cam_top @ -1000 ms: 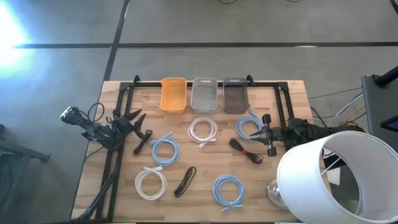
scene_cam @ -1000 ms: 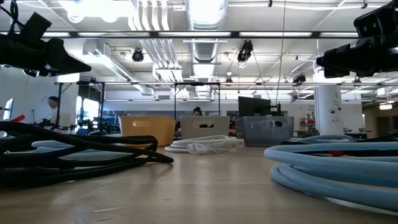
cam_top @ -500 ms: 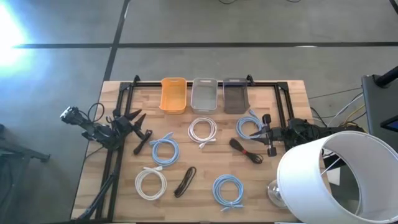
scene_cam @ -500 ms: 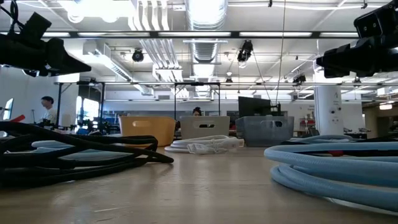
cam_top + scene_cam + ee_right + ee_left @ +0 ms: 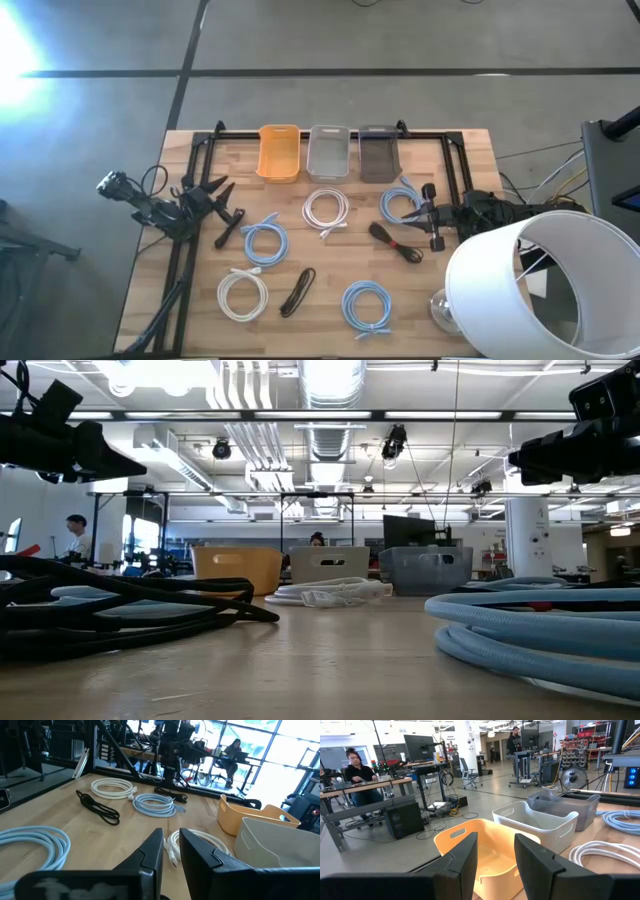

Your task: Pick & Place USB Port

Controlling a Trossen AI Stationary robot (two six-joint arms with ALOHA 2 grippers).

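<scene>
— Claws first: has either moved in the last second?

— No; your left claw point(image 5: 232, 200) hangs at the counter's point(image 5: 470, 150) left edge exactly as it did, fingers parted and empty; your right claw point(image 5: 412, 214) sits unmoved at the right edge, fingers only narrowly apart, gripping nothing; no cable has shifted; only a person far off in the room has stirred.

— So the task?

— Not begun, I'd judge; nothing is lifted and the three bins look empty.

— Where's the USB piece?

— Likely one of the dark leads; the black cable point(image 5: 298, 290) lies near the front between a white coil point(image 5: 243, 293) and a blue coil point(image 5: 367, 303); the black cable with a red tie point(image 5: 395, 243) lies just beside your right claw; which is USB, you cannot tell from here.

— Anything in the way?

— Another blue coil point(image 5: 402, 205) sits just beside that right claw and could snag; the orange bin point(image 5: 279, 152), white bin point(image 5: 330, 150) and grey bin point(image 5: 378, 152) wait at the back; a white lampshade point(image 5: 520, 290) hides the front right corner.
</scene>
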